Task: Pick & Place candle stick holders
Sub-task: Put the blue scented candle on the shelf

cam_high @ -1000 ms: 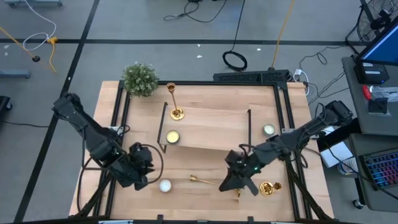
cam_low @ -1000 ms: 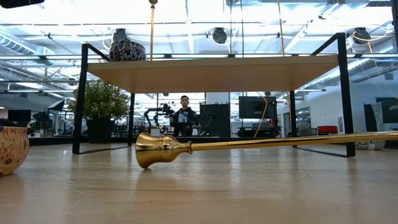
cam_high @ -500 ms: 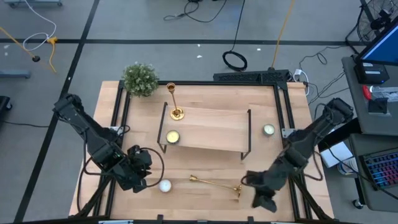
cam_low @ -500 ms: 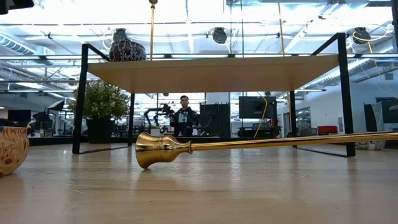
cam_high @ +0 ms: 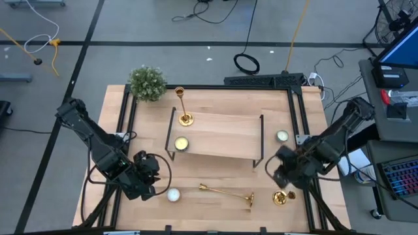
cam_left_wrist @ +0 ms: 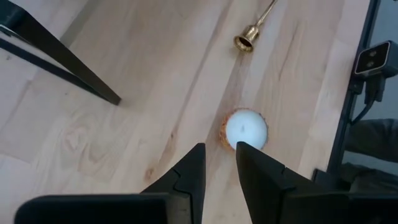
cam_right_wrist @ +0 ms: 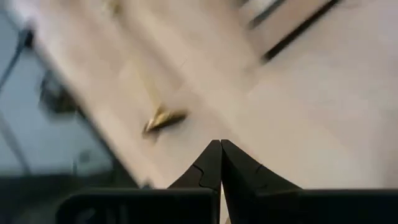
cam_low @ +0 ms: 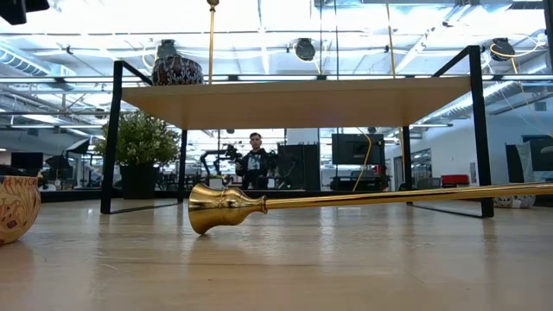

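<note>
Gold candlestick holders are sitting at three spots on the wooden table [cam_high: 215, 104]: one is lying on its side [cam_high: 225, 192] along the front edge, its small cup end toward the left arm and its flared base toward the right; a second is standing upright [cam_high: 183, 108] at the back corner of the wooden shelf [cam_high: 219, 136], just beside a potted green plant [cam_high: 147, 82]; of the third, a round gold base [cam_high: 280, 198] and the small cup end right beside it are showing near the front right, just below the right gripper. From table height, the fallen holder [cam_low: 346, 201] is stretching across the foreground in front of the shelf's black wire frame [cam_low: 111, 138], with a person showing far off in the room behind.

Right gripper [cam_high: 282, 171] is hanging above the table between the shelf's right end and the front edge, its fingers [cam_right_wrist: 217, 163] pressed together and holding nothing. Left gripper [cam_high: 145, 181] is hovering at the front left, its fingers [cam_left_wrist: 194, 172] standing slightly apart and empty, just above a white tealight candle [cam_left_wrist: 245, 130] near the fallen holder's cup end [cam_left_wrist: 247, 38]. A yellowish tealight [cam_high: 181, 144] is resting at the shelf's left end, and another tealight [cam_high: 282, 136] is lying off its right end.
</note>
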`<act>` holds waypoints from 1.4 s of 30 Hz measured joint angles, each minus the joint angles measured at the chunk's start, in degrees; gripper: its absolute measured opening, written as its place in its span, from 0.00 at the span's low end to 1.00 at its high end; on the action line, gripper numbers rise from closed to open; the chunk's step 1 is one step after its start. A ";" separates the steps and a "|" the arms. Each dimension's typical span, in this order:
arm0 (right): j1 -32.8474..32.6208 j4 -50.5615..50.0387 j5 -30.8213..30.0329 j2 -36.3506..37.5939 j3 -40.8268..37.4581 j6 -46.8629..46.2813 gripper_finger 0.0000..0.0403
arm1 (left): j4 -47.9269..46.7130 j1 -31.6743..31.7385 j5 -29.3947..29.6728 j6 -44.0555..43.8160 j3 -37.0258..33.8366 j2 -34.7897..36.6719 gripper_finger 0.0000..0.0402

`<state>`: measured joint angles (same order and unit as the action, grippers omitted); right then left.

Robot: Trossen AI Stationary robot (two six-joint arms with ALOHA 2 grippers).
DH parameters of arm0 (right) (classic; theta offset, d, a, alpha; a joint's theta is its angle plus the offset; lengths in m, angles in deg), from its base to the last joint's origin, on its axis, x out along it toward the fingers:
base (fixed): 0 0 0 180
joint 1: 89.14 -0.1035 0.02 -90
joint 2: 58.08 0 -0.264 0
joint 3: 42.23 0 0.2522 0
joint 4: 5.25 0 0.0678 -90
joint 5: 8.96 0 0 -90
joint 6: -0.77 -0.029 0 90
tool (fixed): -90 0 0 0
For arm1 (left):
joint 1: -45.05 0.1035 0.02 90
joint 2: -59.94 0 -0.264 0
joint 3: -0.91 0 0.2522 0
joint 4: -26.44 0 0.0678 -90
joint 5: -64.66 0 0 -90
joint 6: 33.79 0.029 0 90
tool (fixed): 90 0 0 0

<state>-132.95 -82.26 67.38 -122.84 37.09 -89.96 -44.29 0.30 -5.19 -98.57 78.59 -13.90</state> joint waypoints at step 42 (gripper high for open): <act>46.27 -21.71 19.27 12.77 0.00 70.18 0.00 | 0.98 -0.10 8.44 -16.37 -0.02 0.04 0.23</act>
<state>-86.68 -103.97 86.65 -110.07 37.09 -19.77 -43.31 0.20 3.25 -114.94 78.57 -13.86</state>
